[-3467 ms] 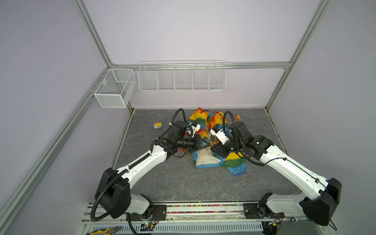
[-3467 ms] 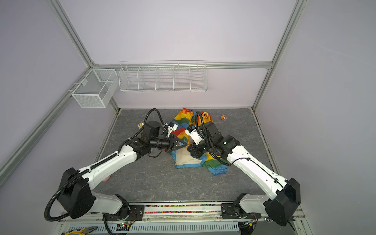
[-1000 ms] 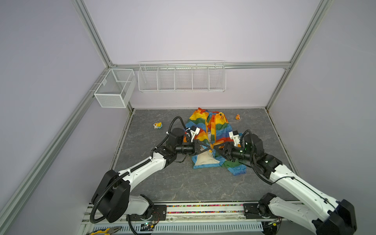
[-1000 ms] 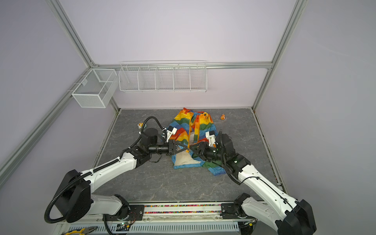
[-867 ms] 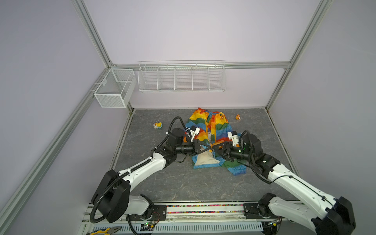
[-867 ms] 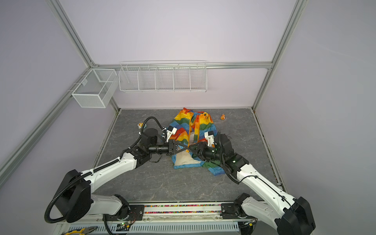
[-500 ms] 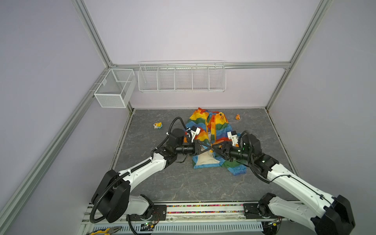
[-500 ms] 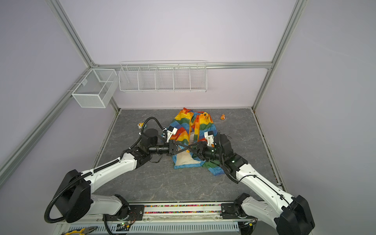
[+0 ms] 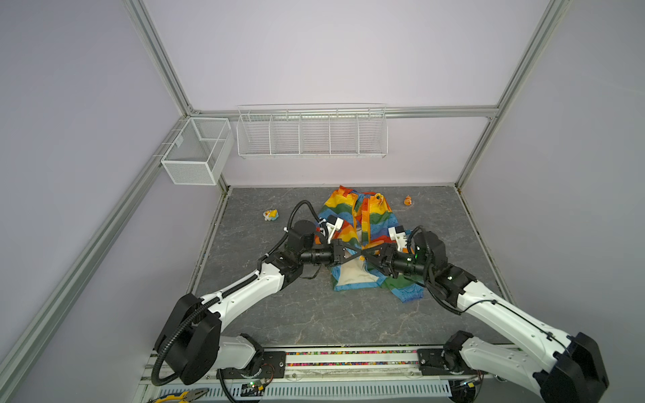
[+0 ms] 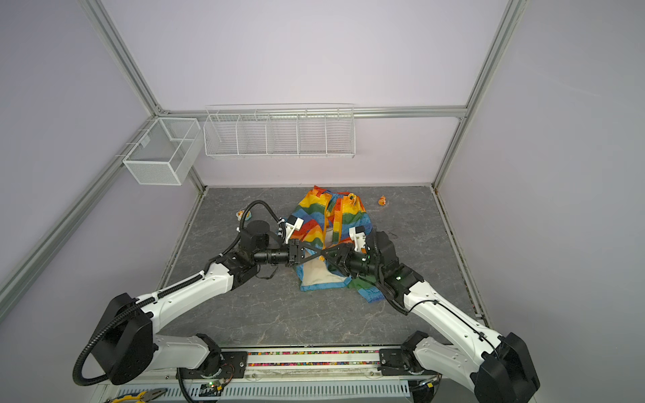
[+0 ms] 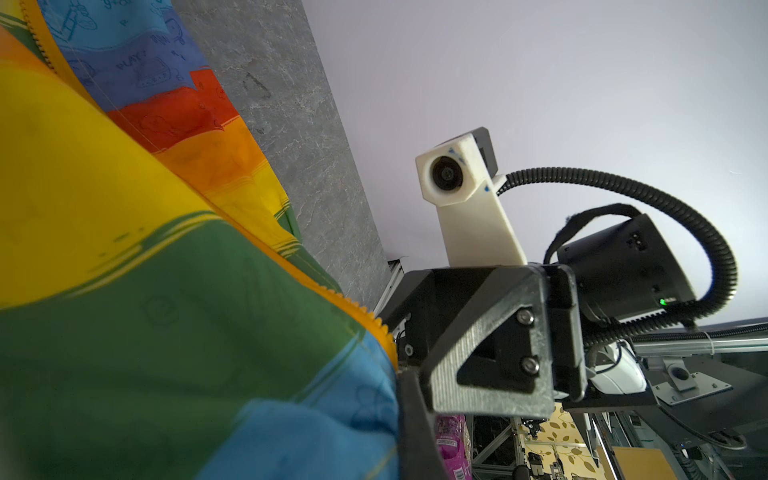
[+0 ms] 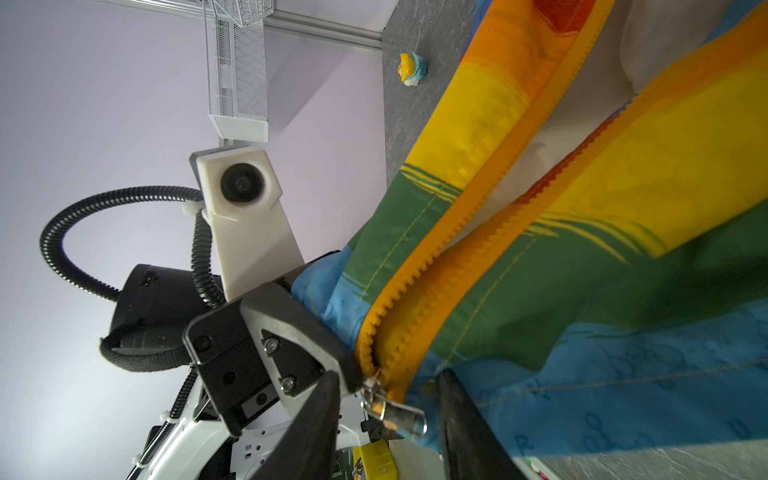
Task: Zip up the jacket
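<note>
With the jacket (image 9: 375, 216) hem clamped by the left gripper (image 9: 360, 254), the zipper pull (image 12: 395, 411) is to be centred between the right gripper's (image 12: 388, 374) parted fingers (image 12: 316, 424).

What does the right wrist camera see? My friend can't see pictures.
A rainbow-striped jacket fills the view, its orange zipper joined only at the silver zipper pull, hanging between the right gripper's open fingers. The left gripper pinches the blue hem nearby; a toy sits on the table.
</note>
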### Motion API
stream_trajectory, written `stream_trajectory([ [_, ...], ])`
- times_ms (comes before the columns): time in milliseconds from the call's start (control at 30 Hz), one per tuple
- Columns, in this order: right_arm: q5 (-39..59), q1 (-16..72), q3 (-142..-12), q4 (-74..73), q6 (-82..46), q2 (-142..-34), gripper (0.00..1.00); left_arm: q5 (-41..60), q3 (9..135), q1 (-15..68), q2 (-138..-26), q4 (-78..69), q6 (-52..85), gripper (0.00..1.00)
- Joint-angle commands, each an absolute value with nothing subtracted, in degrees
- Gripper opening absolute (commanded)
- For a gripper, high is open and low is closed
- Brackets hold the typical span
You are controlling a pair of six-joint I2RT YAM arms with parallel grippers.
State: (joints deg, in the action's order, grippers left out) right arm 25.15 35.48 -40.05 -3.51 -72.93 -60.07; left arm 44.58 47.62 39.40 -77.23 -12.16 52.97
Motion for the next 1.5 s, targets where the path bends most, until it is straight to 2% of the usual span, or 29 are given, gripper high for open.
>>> stream_trajectory([
  [0,25.9,36.0,-39.1,-6.3,-75.1,-60.1,0.41,44.6,46.9,39.8,-76.1,-14.1,53.3,0.00],
  [433,25.4,36.0,-39.4,-3.3,-74.5,-58.1,0.37,44.5,46.8,39.8,-76.5,-14.0,53.3,0.00],
  [1000,25.4,36.0,-39.6,-2.4,-74.2,-57.7,0.24,44.5,46.7,39.8,-76.7,-13.8,53.4,0.00],
  [1467,25.3,35.9,-39.9,-1.8,-74.4,-57.0,0.18,44.3,46.3,39.8,-76.6,-13.7,53.4,0.00],
])
